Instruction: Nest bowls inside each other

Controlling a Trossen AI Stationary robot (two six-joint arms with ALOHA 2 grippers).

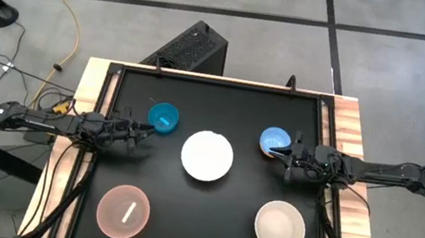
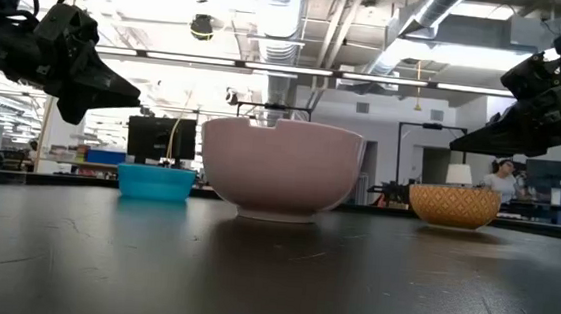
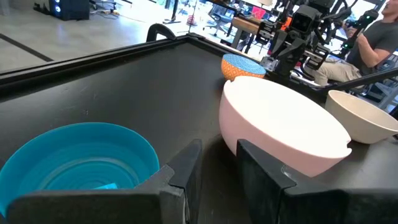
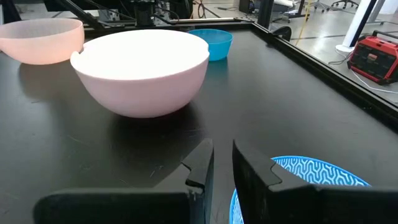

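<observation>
Five bowls stand on their bases on the black table [image 1: 223, 104]. A teal bowl [image 1: 163, 117] is at far left, a white bowl [image 1: 207, 155] in the middle, and a light blue bowl with a reddish outside [image 1: 274, 140] at far right. A translucent pink bowl [image 1: 123, 211] stands near left and a cream-white bowl [image 1: 279, 227] near right. My left gripper [image 1: 149, 130] hovers beside the teal bowl [image 3: 81, 162]. It is open by a narrow gap [image 3: 217, 152] and holds nothing. My right gripper [image 1: 276, 152] hovers beside the light blue bowl [image 4: 305, 180], also narrowly open [image 4: 222, 149] and holding nothing.
A raised black rim [image 1: 218, 81] with a wooden border runs round the table. A black box [image 1: 194, 48] stands on the floor past the far edge. Beyond the table a person [image 3: 373, 37] sits, and a red device [image 4: 373, 56] stands on the floor.
</observation>
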